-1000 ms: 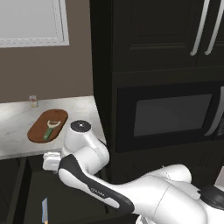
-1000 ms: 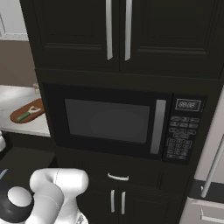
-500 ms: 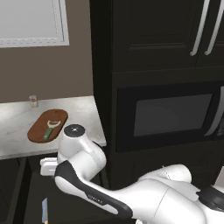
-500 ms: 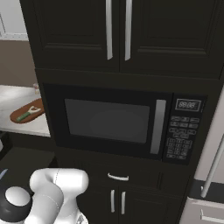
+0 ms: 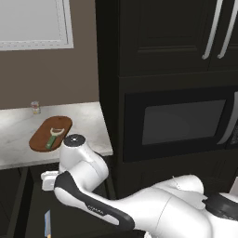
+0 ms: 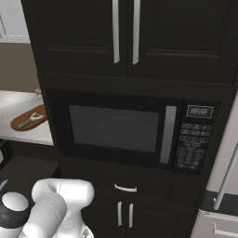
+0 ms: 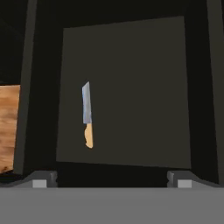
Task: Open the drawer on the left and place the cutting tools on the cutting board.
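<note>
lying flat in open drawer point(image 7: 127, 57), thin knife point(image 7: 87, 114), bluish blade, tan handle

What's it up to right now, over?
End effector open, above open drawer. Knife in drawer, untouched. Peeler on cutting board. Nothing in the way.

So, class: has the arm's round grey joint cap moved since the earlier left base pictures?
Yes. The cap has swung left, toward the cutting board, now just right of the peeler.

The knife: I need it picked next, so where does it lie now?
The knife lies alone on the dark floor of the open drawer, left of centre in the hand view, below the open gripper.
</note>
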Controlling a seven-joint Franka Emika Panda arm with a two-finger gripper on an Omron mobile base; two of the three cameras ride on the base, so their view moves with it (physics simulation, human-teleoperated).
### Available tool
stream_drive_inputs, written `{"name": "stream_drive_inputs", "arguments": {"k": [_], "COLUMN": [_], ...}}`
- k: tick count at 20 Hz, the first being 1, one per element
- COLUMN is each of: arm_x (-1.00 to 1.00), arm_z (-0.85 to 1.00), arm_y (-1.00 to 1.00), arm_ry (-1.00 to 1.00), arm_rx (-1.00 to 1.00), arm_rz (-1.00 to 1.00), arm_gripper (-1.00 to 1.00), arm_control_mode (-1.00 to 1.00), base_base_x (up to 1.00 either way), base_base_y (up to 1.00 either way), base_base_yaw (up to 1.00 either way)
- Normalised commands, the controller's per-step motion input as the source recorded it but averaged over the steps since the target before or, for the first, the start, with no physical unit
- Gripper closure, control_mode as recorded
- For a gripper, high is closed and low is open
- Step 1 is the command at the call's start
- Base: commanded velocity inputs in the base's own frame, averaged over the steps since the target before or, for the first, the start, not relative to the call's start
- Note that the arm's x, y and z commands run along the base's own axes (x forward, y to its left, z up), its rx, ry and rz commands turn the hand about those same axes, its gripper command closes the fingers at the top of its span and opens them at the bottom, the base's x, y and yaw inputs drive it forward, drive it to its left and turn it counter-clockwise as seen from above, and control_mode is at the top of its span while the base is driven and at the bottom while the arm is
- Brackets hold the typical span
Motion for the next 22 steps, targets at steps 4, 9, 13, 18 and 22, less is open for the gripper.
{"name": "stream_drive_inputs", "arguments": {"k": [4, 9, 13, 18, 22], "arm_x": [0.01, 0.0, 0.0, 0.03, 0.02], "arm_z": [-0.38, -0.22, -0.27, -0.42, -0.55], "arm_y": [0.0, 0.0, 0.0, 0.0, 0.0], "arm_ry": [0.14, 0.01, 0.0, -0.01, 0.0], "arm_rx": [0.0, -0.01, -0.01, 0.0, 0.0], "arm_rz": [0.0, 0.0, 0.0, 0.0, 0.0], "arm_gripper": [-1.0, -1.0, -1.0, -1.0, -1.0], "arm_control_mode": [-1.0, -1.0, -1.0, -1.0, -1.0], "base_base_x": [0.0, 0.0, 0.0, 0.0, 0.0], "base_base_y": [0.0, 0.0, 0.0, 0.0, 0.0], "base_base_yaw": [0.0, 0.0, 0.0, 0.0, 0.0]}}
